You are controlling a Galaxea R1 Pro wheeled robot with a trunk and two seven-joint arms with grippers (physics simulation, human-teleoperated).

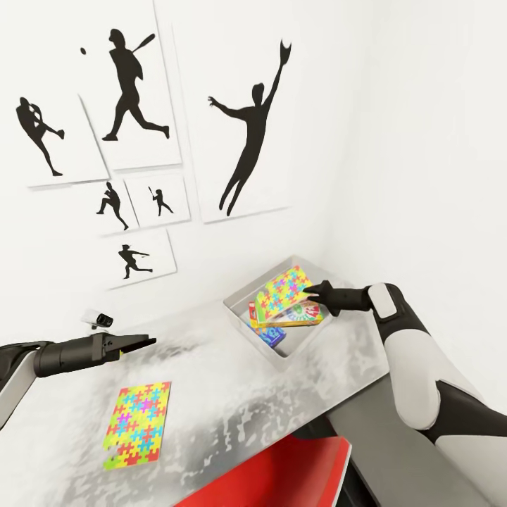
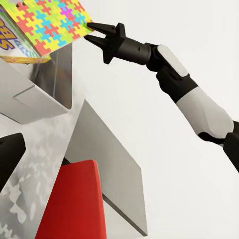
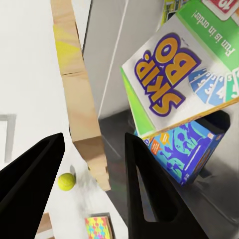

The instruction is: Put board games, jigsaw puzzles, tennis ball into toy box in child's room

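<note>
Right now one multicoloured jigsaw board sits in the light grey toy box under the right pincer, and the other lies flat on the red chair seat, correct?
Not quite. The second multicoloured jigsaw board lies flat on the pale grey table top, not on the red chair seat; the head view shows it. The rest holds: the first jigsaw board sits in the light grey toy box by the right pincer.

Bright, even, shadowless light washes out the white walls. The table [image 1: 211, 394] top shows mottled, noisy glare. Edges of the head view tilt and stretch; everything stays sharp.
</note>
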